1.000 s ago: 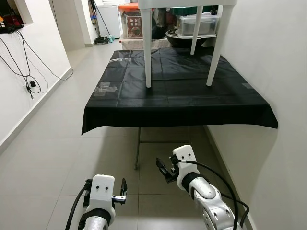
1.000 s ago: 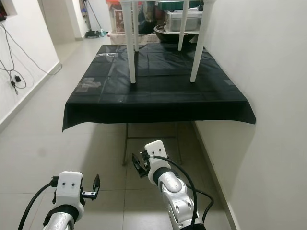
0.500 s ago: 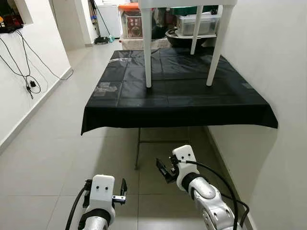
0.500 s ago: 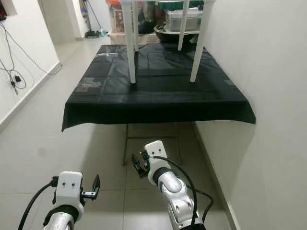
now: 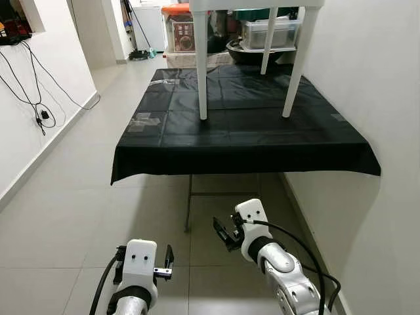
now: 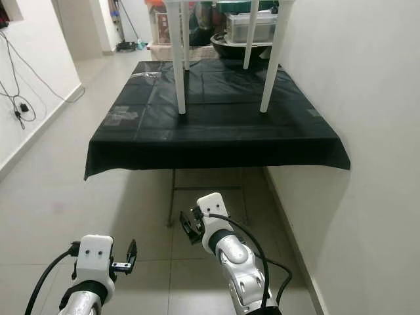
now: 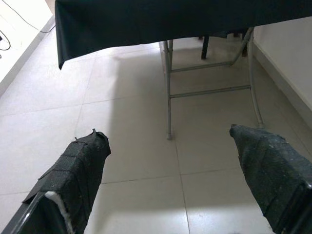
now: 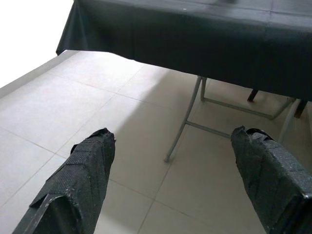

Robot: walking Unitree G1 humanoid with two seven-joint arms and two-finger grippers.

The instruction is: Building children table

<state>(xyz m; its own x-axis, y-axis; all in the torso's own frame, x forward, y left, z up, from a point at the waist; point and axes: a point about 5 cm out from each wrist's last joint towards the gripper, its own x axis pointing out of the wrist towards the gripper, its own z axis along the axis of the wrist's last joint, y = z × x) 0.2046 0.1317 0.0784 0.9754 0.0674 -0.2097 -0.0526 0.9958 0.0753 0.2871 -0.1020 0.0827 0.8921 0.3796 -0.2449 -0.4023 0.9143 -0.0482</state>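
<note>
Both arms low in front of me, above the tiled floor, short of the work. My left tool hangs nearest, fingers spread wide, nothing between them; through the gap I see bare tile and the folding metal legs under the black-draped surface. My right tool sits a little farther forward and higher, also wide open and empty, aimed toward the hanging edge of the black cloth. The children table stands upright on the far half of the surface, white, four legs down on the cloth; its near left leg and near right leg are planted well back from the front edge, its top cut off by the frame. Storage boxes sit behind it. Judgement: the table looks assembled, and both arms are standing still. To do it well: raise both tools above the cloth edge before advancing, to avoid snagging the drape; keep the right arm off the wall; approach each leg square, one tool bracing while the other works; grip low and gently, since the table could slide on the cloth.
</note>
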